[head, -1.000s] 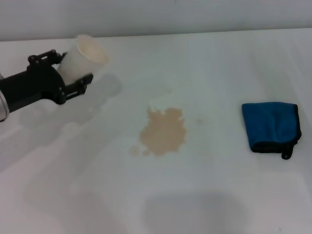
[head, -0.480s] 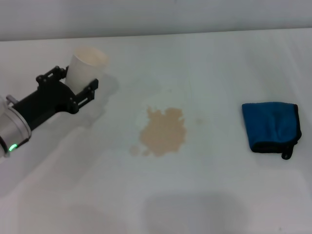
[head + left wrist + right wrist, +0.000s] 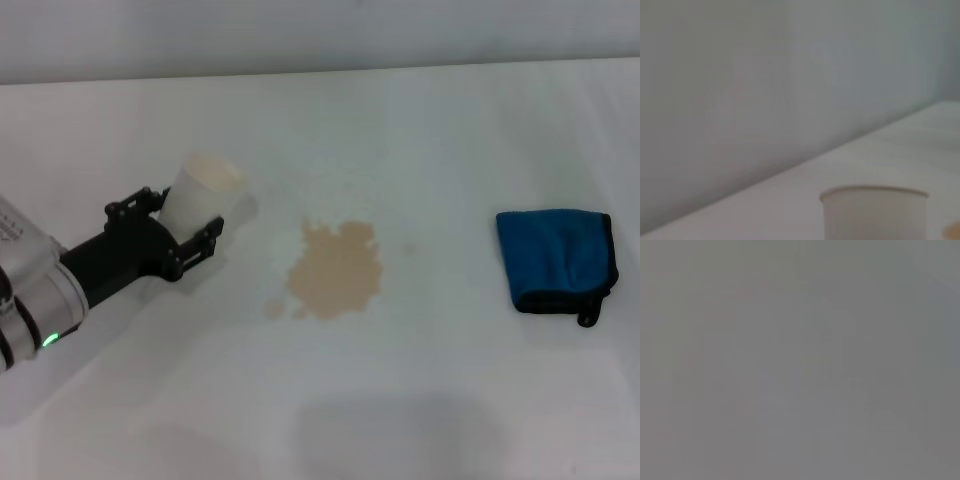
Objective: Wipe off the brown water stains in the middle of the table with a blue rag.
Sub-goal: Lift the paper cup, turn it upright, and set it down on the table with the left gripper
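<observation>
The brown water stains (image 3: 335, 270) form a tan blotch in the middle of the white table (image 3: 430, 400), with small droplets (image 3: 275, 309) at its near-left edge. The blue rag (image 3: 555, 258) lies folded at the right, its black loop tag toward the near edge, with nothing touching it. My left gripper (image 3: 185, 215) is left of the stains, shut on a white paper cup (image 3: 202, 188) that is tilted. The left wrist view shows the cup (image 3: 874, 212) close up. My right gripper is out of view; its wrist view is plain grey.
The table's far edge (image 3: 320, 70) meets a pale wall. Soft grey shadows (image 3: 400, 435) lie on the near part of the tabletop.
My left gripper has lowered the cup toward the table, and the cup is still tilted. The rag and stains have not moved.
</observation>
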Robot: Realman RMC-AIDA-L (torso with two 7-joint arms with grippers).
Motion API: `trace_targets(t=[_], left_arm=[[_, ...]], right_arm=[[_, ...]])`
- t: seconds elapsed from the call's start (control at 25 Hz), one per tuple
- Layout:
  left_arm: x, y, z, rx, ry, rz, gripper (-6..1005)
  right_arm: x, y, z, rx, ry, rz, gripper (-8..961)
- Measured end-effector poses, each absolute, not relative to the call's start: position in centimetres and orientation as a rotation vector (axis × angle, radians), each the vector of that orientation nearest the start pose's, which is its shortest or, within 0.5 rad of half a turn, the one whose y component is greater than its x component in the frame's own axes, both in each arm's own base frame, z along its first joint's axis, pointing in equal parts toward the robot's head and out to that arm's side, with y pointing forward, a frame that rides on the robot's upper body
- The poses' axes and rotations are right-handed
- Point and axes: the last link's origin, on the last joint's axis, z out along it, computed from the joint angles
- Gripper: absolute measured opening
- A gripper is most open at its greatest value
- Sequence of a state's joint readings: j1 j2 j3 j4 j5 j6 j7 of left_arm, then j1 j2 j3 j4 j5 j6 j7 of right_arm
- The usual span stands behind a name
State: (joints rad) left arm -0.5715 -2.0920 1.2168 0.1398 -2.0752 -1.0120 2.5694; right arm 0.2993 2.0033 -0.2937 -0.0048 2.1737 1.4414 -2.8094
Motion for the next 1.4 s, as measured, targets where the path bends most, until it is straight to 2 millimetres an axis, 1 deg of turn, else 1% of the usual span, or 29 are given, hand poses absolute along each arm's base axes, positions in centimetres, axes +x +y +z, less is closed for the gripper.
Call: trace_targets(t=[0.44,0.72,1.04,1.24,1.4], left_arm=[[-30.2,33.0,-8.7,-2.393,-0.42,-0.46,677],[-30.9,32.0,-9.0,-2.415,-0.428,-0.435,677],[-31.5,31.2,-9.0,-2.411,-0.42,-0.425,676],[-31.9,31.0,-8.6,-2.387,-0.423,-0.429,677],[-32.2,31.0,-7.7,-2.328,-0.416,-0.452,704]], right_arm=[[39.5,26.7,7.8,-1.287,0.509,0.735,855],[39.7,26.8,7.8,-1.284,0.517,0.725,854],[39.9,26.8,7.9,-1.282,0.523,0.717,854],[39.9,26.8,7.9,-1.283,0.524,0.716,855],[39.9,26.7,7.9,-1.285,0.522,0.716,855]])
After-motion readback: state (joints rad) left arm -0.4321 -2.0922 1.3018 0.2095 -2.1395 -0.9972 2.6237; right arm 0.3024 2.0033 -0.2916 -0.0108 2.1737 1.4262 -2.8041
